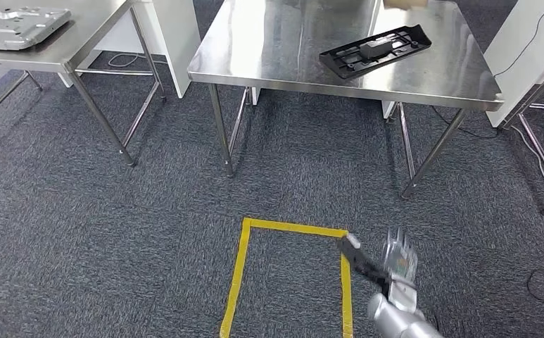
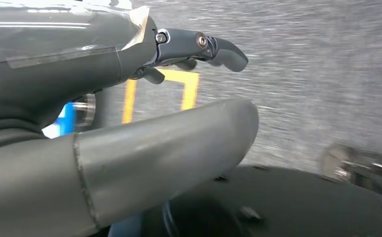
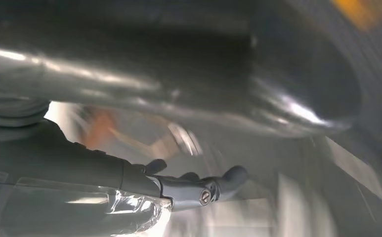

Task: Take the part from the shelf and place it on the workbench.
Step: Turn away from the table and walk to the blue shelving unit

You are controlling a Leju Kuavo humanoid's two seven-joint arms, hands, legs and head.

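Low at the head view's bottom edge, right hand [image 1: 395, 262]: fingers apart, nothing held, above grey carpet [image 1: 114, 246] beside yellow floor tape [image 1: 239, 274]. Left hand [image 2: 129, 123], wrist view: fingers extended, empty. Black part [image 1: 375, 49]: flat on the steel workbench [image 1: 283, 63], well apart from both hands.

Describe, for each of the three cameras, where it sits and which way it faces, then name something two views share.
Head view: high on the body, looking forward and down at the steel table with the black part; right hand shows.
Left wrist view: behind the left hand, facing carpet.
Right wrist view: behind the right hand; surroundings blurred.
Shared: the yellow tape appears in head and left wrist views.
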